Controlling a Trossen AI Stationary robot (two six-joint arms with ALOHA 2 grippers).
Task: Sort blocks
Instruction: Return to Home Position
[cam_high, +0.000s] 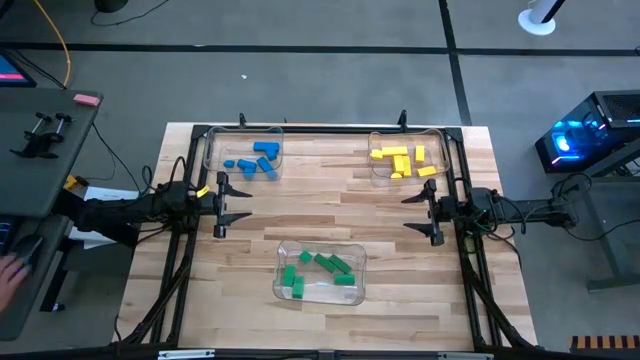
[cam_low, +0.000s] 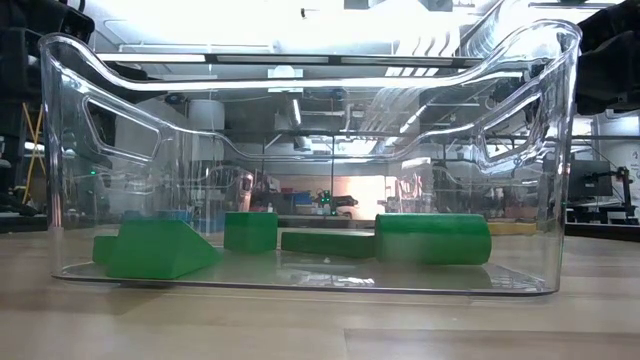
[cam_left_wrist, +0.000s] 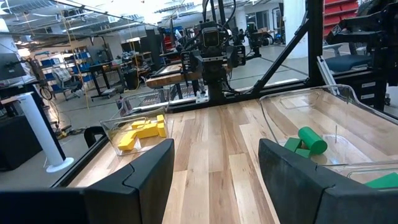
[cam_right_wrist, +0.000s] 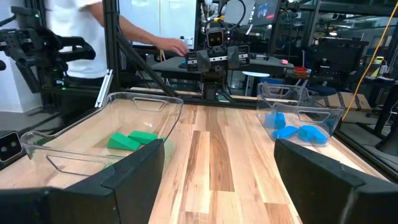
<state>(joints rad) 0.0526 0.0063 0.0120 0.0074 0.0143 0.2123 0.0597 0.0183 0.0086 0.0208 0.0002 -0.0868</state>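
Observation:
Several blue blocks (cam_high: 256, 161) lie in a clear tray (cam_high: 214, 151) at the far left, several yellow blocks (cam_high: 402, 160) in a clear tray (cam_high: 438, 138) at the far right, and several green blocks (cam_high: 322, 271) in a clear tray (cam_high: 286, 247) near the front middle. In the low view the green blocks (cam_low: 300, 244) rest on that tray's floor. My left gripper (cam_high: 221, 205) stands open at the table's left side, level, with nothing between its fingers. My right gripper (cam_high: 431, 213) stands open at the right side, also level with nothing between its fingers.
A black frame (cam_high: 330, 128) runs along the table's far edge and down both sides. Bare wood (cam_high: 330, 205) lies between the two grippers and the three trays. A person stands beyond the table in the right wrist view (cam_right_wrist: 93, 25).

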